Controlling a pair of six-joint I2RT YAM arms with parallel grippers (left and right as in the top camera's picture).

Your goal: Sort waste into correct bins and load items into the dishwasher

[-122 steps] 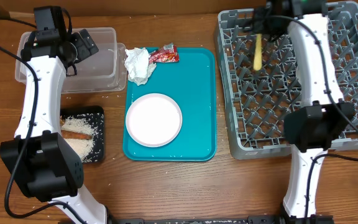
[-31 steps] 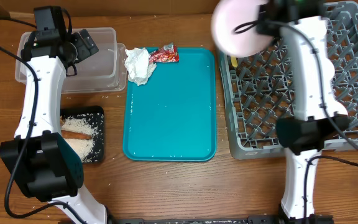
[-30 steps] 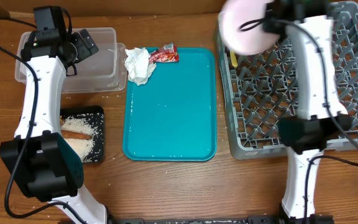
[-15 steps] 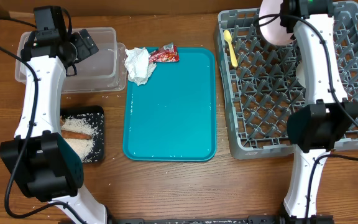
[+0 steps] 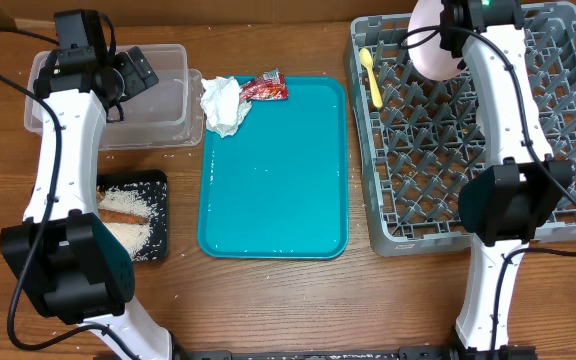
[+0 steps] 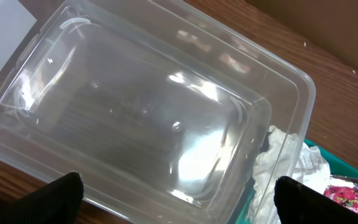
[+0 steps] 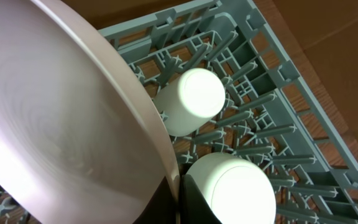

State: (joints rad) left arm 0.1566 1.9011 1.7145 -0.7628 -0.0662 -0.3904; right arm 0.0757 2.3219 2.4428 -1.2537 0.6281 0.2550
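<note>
My right gripper (image 5: 454,22) is shut on the rim of the large white plate (image 5: 428,48), which hangs on edge over the back of the grey dishwasher rack (image 5: 528,215). In the right wrist view the plate (image 7: 55,124) fills the left, pinched at my gripper (image 7: 178,190); two white upturned vessels (image 7: 188,99) (image 7: 235,190) sit on the pegs. The yellow spoon (image 5: 372,76) lies in the rack's back left. My left gripper (image 5: 128,72) hovers open over the clear tub (image 6: 135,118). The napkin (image 5: 224,104) and red wrapper (image 5: 265,88) lie at the teal tray's back edge.
The teal tray (image 5: 273,180) lies between the bins and the rack. A black tray (image 5: 160,215) with rice and brown sticks (image 5: 123,215) sits at the front left. Rice grains are scattered on the wood near the clear tub (image 5: 163,120).
The right arm carried the plate rightward from the teal tray to over the rack's back left, turning it on edge. The left arm stayed still.
</note>
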